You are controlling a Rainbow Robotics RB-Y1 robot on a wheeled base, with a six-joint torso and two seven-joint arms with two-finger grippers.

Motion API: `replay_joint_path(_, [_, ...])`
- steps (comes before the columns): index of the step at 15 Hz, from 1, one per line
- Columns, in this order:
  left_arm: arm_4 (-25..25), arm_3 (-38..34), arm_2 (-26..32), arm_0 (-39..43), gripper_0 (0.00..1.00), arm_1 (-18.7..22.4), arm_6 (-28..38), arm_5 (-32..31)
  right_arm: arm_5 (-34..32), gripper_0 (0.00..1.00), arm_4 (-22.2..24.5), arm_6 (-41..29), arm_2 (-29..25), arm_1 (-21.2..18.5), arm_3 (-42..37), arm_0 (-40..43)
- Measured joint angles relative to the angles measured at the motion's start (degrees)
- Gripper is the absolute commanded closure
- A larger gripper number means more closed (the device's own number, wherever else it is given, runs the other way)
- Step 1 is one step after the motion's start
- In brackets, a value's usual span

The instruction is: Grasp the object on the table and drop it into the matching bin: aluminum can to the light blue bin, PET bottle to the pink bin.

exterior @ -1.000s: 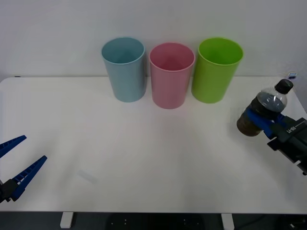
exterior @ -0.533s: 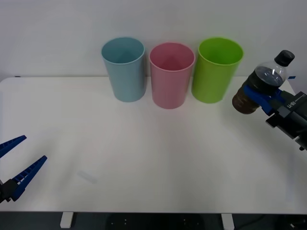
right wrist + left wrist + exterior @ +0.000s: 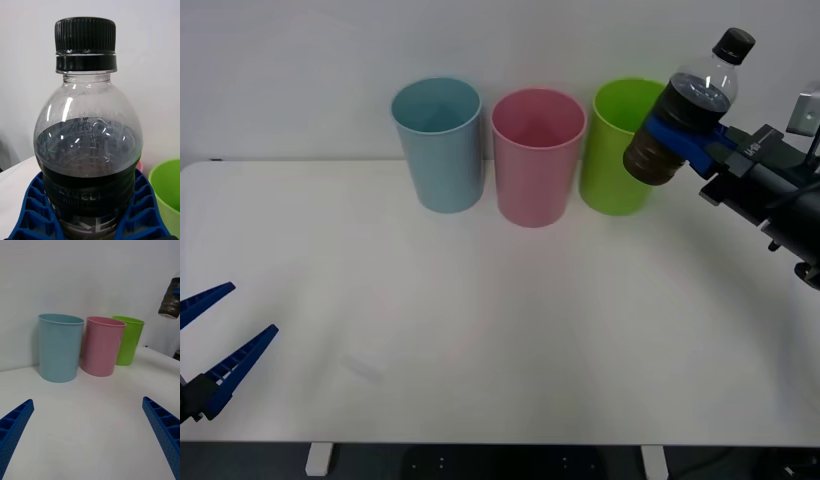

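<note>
Front view: the right gripper (image 3: 683, 137) is clamping its blue ribbed fingers around the middle of the small clear plastic bottle with dark brown liquid and black screw cap (image 3: 685, 108), holding it in the air, tilted, in front of the lime green round bin (image 3: 632, 146), which is standing just right of the tall round pink plastic bin (image 3: 537, 156). The pale blue round bin (image 3: 439, 144) is standing just left of the pink bin. The left gripper (image 3: 212, 345) is sitting spread wide and empty, well apart from the pink bin, near the wide white table (image 3: 500, 330) front-left edge.

Right wrist view: the bottle is filling the grip, fingers (image 3: 35, 210) pressing both sides.

Left wrist view: the bottle (image 3: 171, 299) is hanging above rim height, beyond the green bin (image 3: 128, 339).

Step judged: carry phase. Next move is calling for sideways travel past the green bin until over the pink bin's mouth, then release. Room above the rims looks open; the green rim is the nearest thing to clip.
</note>
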Motion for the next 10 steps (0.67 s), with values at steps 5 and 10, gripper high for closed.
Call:
replay_joint_path(5, [0.00, 0.00, 0.00, 0.00, 0.00, 0.00, 0.00, 0.00, 0.03, 1.00, 0.34, 1.35, 5.62, -0.07, 12.46, -13.82])
replay_joint_path(10, [0.00, 0.00, 0.00, 0.00, 0.00, 0.00, 0.00, 0.00, 0.02, 1.00, 5.66, 4.04, 8.60, 2.85, 26.39, -26.29])
